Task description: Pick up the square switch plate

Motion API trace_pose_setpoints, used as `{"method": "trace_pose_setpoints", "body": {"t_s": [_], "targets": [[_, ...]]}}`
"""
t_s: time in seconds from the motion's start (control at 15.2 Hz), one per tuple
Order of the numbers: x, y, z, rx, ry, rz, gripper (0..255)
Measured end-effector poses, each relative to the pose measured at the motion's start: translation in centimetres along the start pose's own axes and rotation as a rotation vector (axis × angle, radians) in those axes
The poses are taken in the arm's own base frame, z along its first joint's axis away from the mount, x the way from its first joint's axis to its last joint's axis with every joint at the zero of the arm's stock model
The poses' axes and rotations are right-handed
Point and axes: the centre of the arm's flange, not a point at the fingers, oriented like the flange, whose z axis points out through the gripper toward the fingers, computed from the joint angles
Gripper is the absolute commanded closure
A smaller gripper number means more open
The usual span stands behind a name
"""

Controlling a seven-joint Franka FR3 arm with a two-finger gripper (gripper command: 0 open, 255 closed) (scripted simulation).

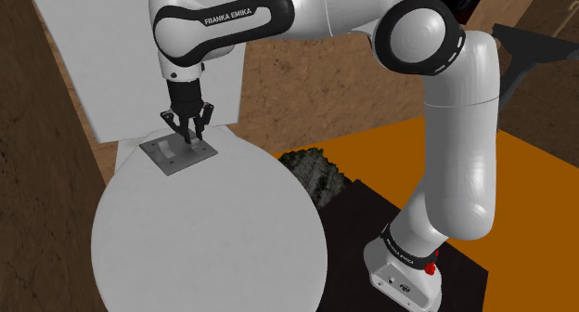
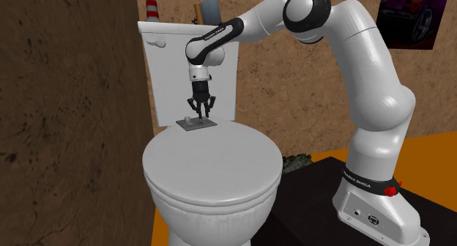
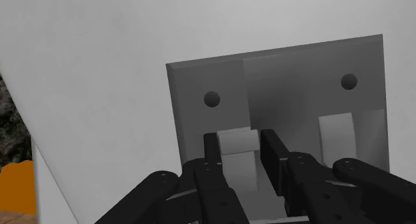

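A grey square switch plate point(image 1: 178, 155) lies flat on the white toilet lid point(image 1: 204, 245), close to the tank. In the second exterior view the plate point(image 2: 196, 124) sits at the lid's back edge. My gripper point(image 1: 190, 134) points straight down onto it. In the wrist view the plate point(image 3: 293, 89) shows two screw holes and two pale toggles. My gripper point(image 3: 240, 139) is shut, its black fingers point(image 3: 212, 146) clasping the nearer toggle point(image 3: 238, 141) from both sides. The other toggle point(image 3: 335, 133) stands free beside them.
The white tank point(image 2: 165, 69) rises just behind the plate, with a striped cone point(image 2: 151, 3) and a grey cup point(image 2: 210, 10) on top. A brown wall point(image 2: 66, 113) stands beside the toilet. A dark mossy lump point(image 1: 315, 171) lies on the orange floor point(image 1: 390, 152) near my stand point(image 1: 408, 264).
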Motion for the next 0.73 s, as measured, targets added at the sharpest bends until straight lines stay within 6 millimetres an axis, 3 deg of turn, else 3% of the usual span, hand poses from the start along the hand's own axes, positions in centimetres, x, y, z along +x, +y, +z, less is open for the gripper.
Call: {"method": "trace_pose_setpoints", "body": {"t_s": [0.33,0.73], "targets": [[0.0,0.1,-0.2,0.0,-0.001,0.0,255],[-0.4,0.2,-3.0,0.0,0.0,0.0,255]]}}
